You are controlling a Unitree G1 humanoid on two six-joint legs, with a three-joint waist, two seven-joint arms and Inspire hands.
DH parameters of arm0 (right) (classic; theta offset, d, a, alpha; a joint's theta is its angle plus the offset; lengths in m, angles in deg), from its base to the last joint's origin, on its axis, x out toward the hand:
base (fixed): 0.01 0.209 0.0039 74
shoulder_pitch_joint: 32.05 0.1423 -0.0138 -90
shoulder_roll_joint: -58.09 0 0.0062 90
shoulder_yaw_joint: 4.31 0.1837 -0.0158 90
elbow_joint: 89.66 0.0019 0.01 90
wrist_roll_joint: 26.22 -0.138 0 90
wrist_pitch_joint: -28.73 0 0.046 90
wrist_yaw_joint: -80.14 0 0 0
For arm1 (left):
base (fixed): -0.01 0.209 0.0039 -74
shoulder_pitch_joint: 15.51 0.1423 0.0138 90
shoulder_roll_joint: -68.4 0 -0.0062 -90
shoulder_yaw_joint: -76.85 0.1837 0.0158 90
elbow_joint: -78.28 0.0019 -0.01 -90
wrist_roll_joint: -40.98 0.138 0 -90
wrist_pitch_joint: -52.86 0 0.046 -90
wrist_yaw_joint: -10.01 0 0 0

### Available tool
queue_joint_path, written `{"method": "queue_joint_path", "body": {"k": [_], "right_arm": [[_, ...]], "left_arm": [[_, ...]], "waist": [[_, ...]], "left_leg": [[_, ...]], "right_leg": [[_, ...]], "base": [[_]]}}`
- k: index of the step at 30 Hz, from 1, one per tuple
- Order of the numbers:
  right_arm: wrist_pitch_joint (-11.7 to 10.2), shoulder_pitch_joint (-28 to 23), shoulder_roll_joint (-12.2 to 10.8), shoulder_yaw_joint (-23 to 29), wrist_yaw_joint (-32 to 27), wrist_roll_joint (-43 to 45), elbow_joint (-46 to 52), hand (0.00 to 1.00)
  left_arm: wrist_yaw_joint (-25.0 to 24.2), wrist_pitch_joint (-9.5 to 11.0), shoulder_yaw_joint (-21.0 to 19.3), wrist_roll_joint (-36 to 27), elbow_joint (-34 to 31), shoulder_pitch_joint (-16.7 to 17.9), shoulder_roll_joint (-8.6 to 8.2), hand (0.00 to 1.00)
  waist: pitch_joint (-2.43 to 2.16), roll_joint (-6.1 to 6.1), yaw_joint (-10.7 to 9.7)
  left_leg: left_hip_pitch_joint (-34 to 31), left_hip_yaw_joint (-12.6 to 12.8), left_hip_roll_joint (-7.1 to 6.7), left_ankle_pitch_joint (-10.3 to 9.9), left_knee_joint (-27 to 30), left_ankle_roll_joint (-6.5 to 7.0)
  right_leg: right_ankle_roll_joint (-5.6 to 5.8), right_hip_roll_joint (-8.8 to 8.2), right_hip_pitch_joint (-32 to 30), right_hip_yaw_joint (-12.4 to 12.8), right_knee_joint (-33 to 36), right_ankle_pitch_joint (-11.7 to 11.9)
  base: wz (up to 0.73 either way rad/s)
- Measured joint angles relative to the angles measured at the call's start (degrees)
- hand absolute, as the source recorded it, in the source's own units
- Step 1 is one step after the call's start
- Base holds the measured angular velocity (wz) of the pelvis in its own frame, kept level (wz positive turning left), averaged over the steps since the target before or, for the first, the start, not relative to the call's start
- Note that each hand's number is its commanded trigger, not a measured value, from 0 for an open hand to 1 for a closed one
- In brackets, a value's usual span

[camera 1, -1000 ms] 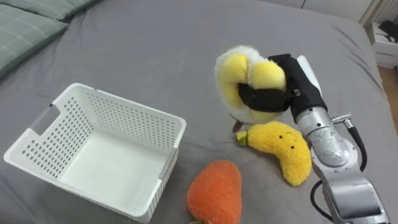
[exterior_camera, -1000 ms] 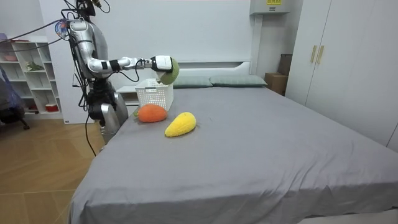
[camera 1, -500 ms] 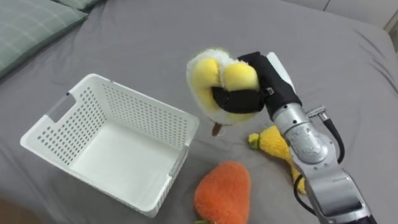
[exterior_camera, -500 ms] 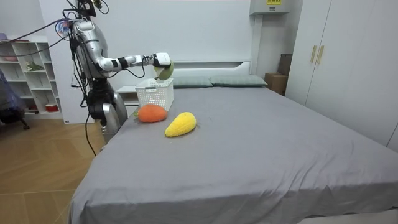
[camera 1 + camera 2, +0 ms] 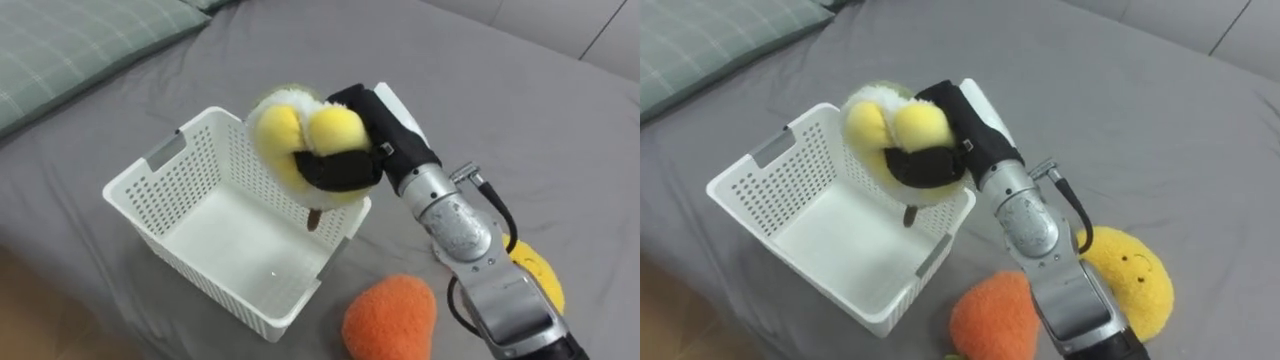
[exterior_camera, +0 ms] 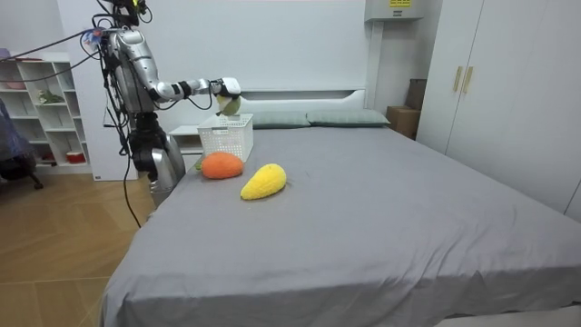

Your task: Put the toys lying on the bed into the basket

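My right hand (image 5: 345,168) is shut on a round yellow and white plush toy (image 5: 285,135), with dark fingers curled across its front. It holds the toy in the air over the right part of a white perforated basket (image 5: 150,172), just above the rim. The basket stands on the grey bed and holds nothing that I can see. An orange plush (image 5: 392,320) lies on the bed to the right of the basket. A yellow plush with a face (image 5: 1132,280) lies further right, partly behind my forearm. In the room view the robot stands at the bed's corner, right arm (image 6: 186,88) stretched over the basket (image 6: 227,138).
A green checked pillow (image 5: 70,45) lies at the head of the bed, far left. Grey bedcover (image 5: 480,90) stretches wide beyond the toys. In the room view a shelf unit (image 6: 36,109) stands behind the robot and wardrobes (image 6: 508,91) line the room view's right.
My right hand has carried the yellow and white plush leftward, from above the bed beside the yellow plush to over the basket. The head camera has swung left with it.
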Motion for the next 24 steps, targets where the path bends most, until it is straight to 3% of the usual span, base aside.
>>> {"method": "queue_joint_path", "body": {"k": [4,6,10,11,12,13,19,24], "right_arm": [[0.06,0.82,0.02,0.00,0.08,0.84,-0.02,1.00],[0.06,1.04,-0.04,0.00,0.07,0.82,-0.02,0.71],[0.07,1.04,-1.08,-0.17,0.09,2.00,-1.30,0.53],[0.07,1.04,-1.27,-0.23,0.09,2.32,-1.63,0.41],[0.07,1.04,-1.55,-0.52,0.08,3.07,-2.33,0.16],[0.08,1.04,-1.75,-0.92,0.00,3.25,-3.28,0.00],[0.21,1.04,-2.09,-2.26,-0.11,3.14,-8.11,0.00],[0.20,1.04,-2.12,-2.29,-0.11,2.29,-10.18,0.00]], "left_arm": [[0.18,-0.08,0.06,0.00,-1.32,-0.33,-0.34,0.00],[0.19,-0.11,0.04,-0.05,-1.39,-0.36,-0.37,0.00],[0.20,-0.48,0.06,-0.10,-1.37,-0.37,-0.42,0.00],[0.20,-0.50,0.09,-0.10,-1.28,-0.37,-0.43,0.00],[0.20,-0.57,0.20,-0.12,-1.18,-0.32,-0.43,0.00],[0.20,-0.58,0.24,-0.16,-0.92,-0.31,-0.43,0.00],[0.27,-0.60,0.26,-0.11,0.04,-0.22,-0.38,0.00],[0.16,-0.60,0.27,-0.14,0.05,0.11,-0.45,0.00]], "waist": [[0.08,0.05,0.17],[0.18,0.19,0.26],[0.29,0.33,0.66],[0.33,0.38,0.66],[0.40,0.48,0.69],[0.48,0.60,0.75],[0.79,1.05,2.02],[0.78,1.01,2.22]], "left_leg": [[-0.52,-1.25,-0.54,0.19,0.05,0.39],[-0.60,-1.81,-0.77,0.10,0.04,0.56],[-0.63,-1.95,-1.03,0.13,0.04,0.94],[-0.64,-1.96,-1.06,0.14,0.04,1.00],[-0.64,-1.99,-1.13,0.12,0.04,1.11],[-0.63,-2.10,-1.26,0.12,0.05,1.21],[-0.74,-2.57,-1.78,0.36,0.04,1.73],[-0.84,-2.64,-1.94,0.55,0.10,2.06]], "right_leg": [[0.40,-0.40,-0.09,-1.32,0.01,0.25],[0.60,-0.49,-0.04,-1.61,0.00,0.37],[0.96,-0.73,0.01,-1.81,0.05,0.59],[1.00,-0.76,0.01,-1.85,0.05,0.61],[1.10,-0.82,0.00,-1.86,0.06,0.67],[1.19,-0.92,0.01,-1.87,0.06,0.67],[1.70,-1.38,0.01,-2.45,0.02,0.65],[2.06,-1.58,-0.06,-2.92,-0.06,0.87]], "base": [[0.16],[0.09],[0.02],[0.00],[0.00],[0.00],[0.03],[0.05]]}}
